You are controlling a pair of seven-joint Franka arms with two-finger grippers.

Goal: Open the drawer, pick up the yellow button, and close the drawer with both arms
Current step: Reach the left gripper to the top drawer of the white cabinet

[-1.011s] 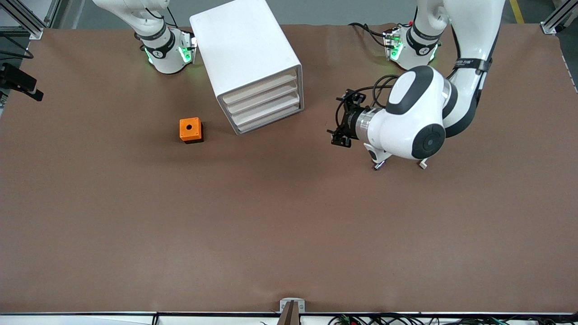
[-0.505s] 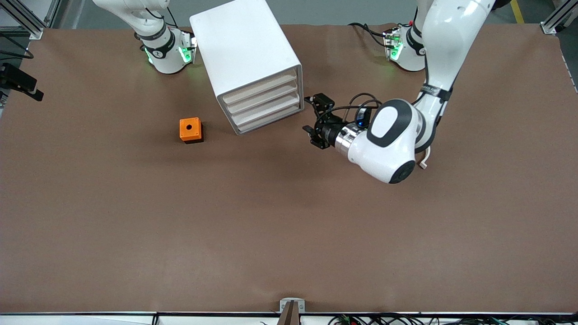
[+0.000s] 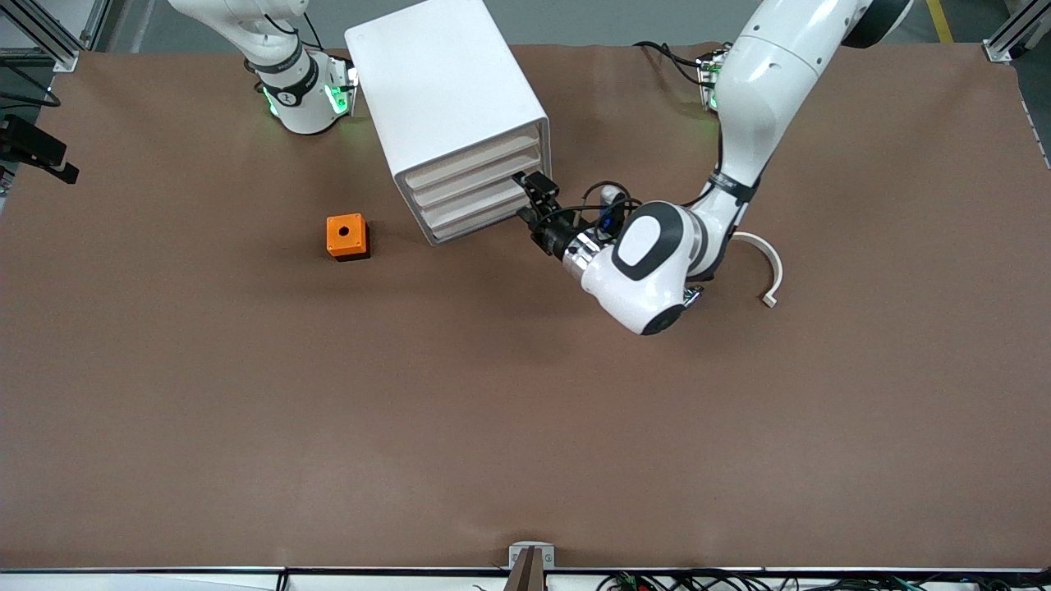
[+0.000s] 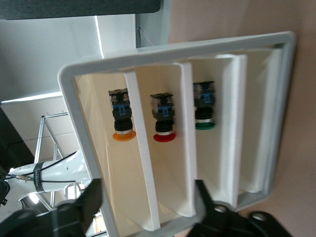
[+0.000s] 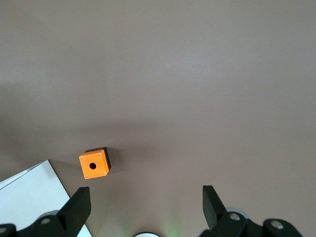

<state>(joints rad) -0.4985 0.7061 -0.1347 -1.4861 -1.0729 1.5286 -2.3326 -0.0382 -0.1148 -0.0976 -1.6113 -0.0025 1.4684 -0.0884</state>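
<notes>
Beside cabinet (image 3: 447, 107), orange cube (image 3: 346, 236)

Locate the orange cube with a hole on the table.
In the front view, the orange cube sits beside the white cabinet, toward the right arm's end.

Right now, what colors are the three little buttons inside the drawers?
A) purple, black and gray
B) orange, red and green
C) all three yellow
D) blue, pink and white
B: the left wrist view looks into the drawers and shows an orange button, a red button and a green button, each in its own drawer.
</notes>
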